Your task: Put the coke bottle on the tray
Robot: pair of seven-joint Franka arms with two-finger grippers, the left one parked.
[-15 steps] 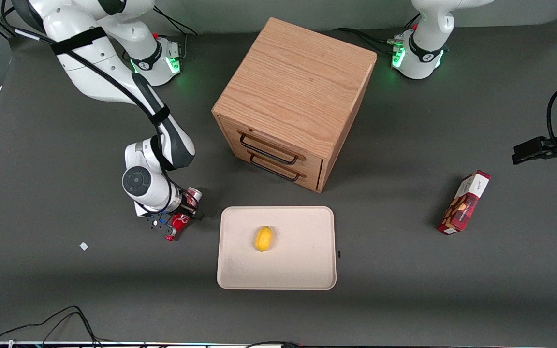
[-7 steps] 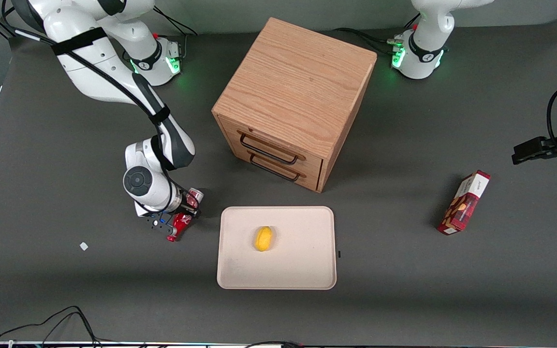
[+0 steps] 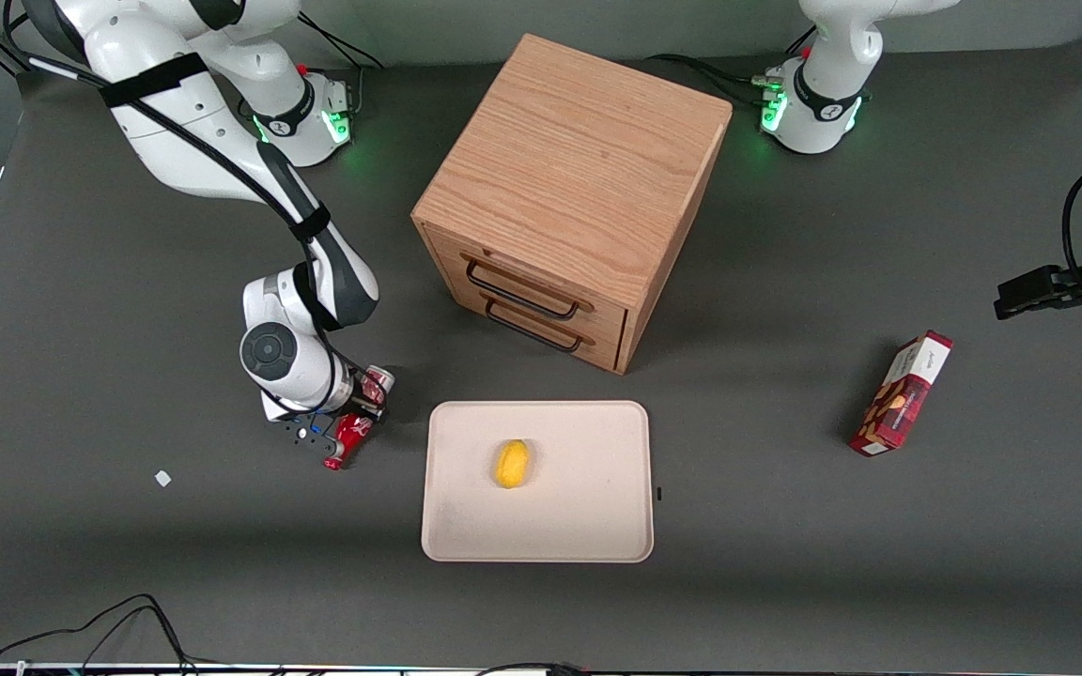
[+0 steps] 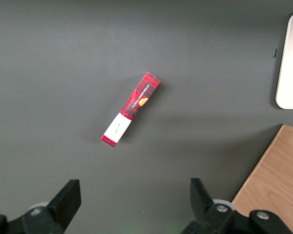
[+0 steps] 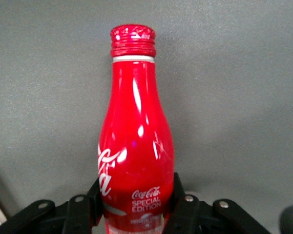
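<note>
The coke bottle is a slim red bottle with white script lying on the dark table beside the tray, toward the working arm's end. Its silvery wide end points toward the cabinet and its red cap toward the front camera. My right gripper is down over the bottle's middle and shut on it. In the right wrist view both fingers press the body of the bottle. The cream-beige tray lies flat in front of the cabinet.
A yellow lemon lies on the tray. The wooden drawer cabinet stands farther from the front camera than the tray. A red snack box lies toward the parked arm's end and shows in the left wrist view. A small white scrap lies near the working arm.
The gripper has closed from wide open onto the bottle and barely shifted. The bottle, tray and lemon stay where they were.
</note>
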